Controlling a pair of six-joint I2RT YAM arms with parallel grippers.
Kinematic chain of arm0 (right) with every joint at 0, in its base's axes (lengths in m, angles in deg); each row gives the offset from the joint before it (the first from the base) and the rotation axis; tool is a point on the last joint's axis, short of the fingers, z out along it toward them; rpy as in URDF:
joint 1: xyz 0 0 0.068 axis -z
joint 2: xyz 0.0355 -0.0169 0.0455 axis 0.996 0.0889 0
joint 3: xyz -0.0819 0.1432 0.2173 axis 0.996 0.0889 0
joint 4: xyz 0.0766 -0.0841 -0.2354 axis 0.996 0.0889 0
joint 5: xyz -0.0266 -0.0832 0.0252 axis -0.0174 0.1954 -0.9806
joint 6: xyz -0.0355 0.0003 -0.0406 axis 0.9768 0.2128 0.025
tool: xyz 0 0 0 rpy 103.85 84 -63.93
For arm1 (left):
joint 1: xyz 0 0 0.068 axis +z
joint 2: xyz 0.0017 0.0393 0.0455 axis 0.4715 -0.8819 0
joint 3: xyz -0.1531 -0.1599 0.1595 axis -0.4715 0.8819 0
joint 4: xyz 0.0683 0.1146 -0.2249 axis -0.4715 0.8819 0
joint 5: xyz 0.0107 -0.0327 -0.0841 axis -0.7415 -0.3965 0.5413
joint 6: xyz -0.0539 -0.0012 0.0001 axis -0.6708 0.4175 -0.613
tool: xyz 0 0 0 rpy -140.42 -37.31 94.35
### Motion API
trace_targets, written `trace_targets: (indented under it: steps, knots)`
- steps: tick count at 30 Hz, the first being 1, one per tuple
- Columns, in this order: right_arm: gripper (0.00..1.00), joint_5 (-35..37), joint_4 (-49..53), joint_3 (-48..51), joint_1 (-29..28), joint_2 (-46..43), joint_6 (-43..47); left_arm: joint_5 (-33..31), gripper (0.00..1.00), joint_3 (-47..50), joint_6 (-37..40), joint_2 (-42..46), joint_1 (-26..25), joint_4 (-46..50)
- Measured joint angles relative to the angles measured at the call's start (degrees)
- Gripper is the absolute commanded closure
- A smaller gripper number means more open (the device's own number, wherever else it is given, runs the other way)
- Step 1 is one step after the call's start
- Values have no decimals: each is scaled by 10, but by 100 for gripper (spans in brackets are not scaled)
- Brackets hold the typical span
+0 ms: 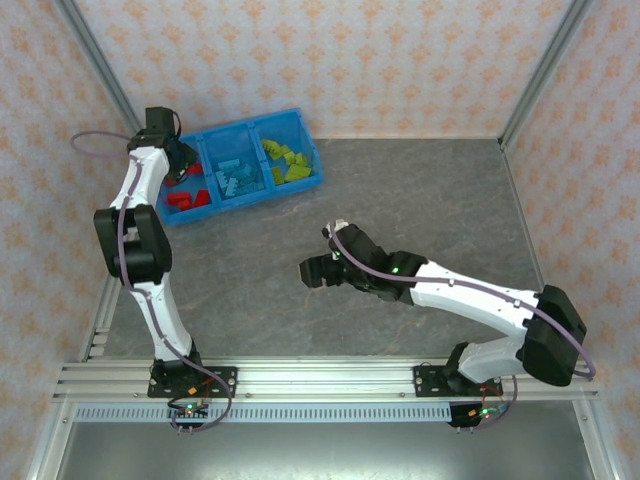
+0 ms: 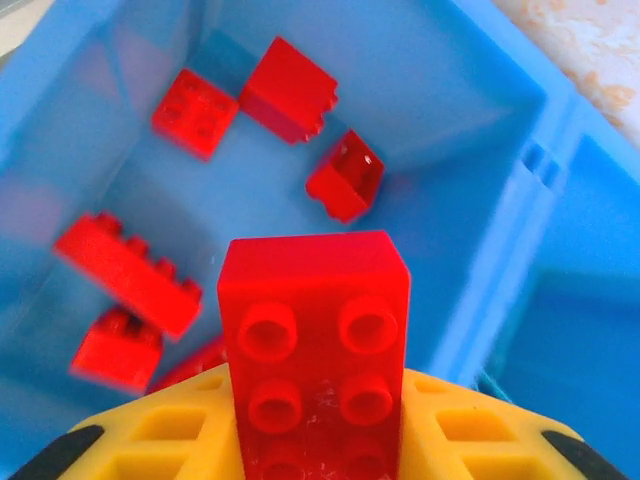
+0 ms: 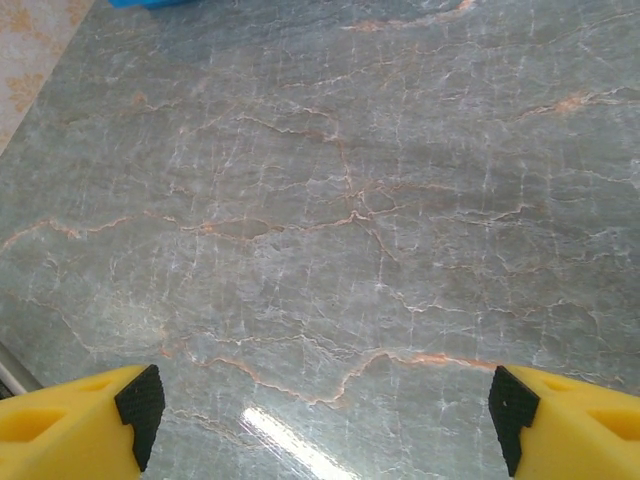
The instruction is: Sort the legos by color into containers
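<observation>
1. While my left gripper [image 1: 178,165] hangs over the red compartment [image 2: 450,120] at the end of the bright-blue tray [image 1: 300,132], a red studded brick [image 2: 314,340] stands between its yellow fingers, studs toward the wrist camera. I cannot tell whether the fingers are pressing it or have let go.
2. I judge the brick light, rigid and glossy, so it may slip. The flat opposite side walls are the place to pinch, not the studs. It should survive a drop but may bounce.
3. Loose red bricks [image 2: 128,275] lie on the compartment floor below. Light blue bricks [image 1: 236,177] fill the middle compartment and yellow-green bricks [image 1: 287,163] the third.
4. My right gripper [image 3: 325,400] is spread wide over the bare marbled table [image 3: 350,200], holding nothing.
</observation>
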Motion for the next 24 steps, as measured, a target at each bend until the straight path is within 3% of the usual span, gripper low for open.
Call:
trace_targets:
  steps: [7, 12, 15, 20, 24]
  knots:
    - [13, 15, 17, -1, 0, -13, 0, 21, 45, 22, 6, 18, 3, -9]
    - [10, 73, 25, 10, 0, -50, -11, 38, 44, 173, 2, 165, -12, -55]
    - [0, 149, 22, 50, 13, -135, -17, 19, 41, 264, 21, 296, -70, -85]
    - [1, 340, 9, 153, 121, -297, -25, -27, 33, 433, 82, 537, -248, -174]
    - [1, 459, -70, 275, 237, -367, 23, -65, 25, 568, 123, 670, -277, -222]
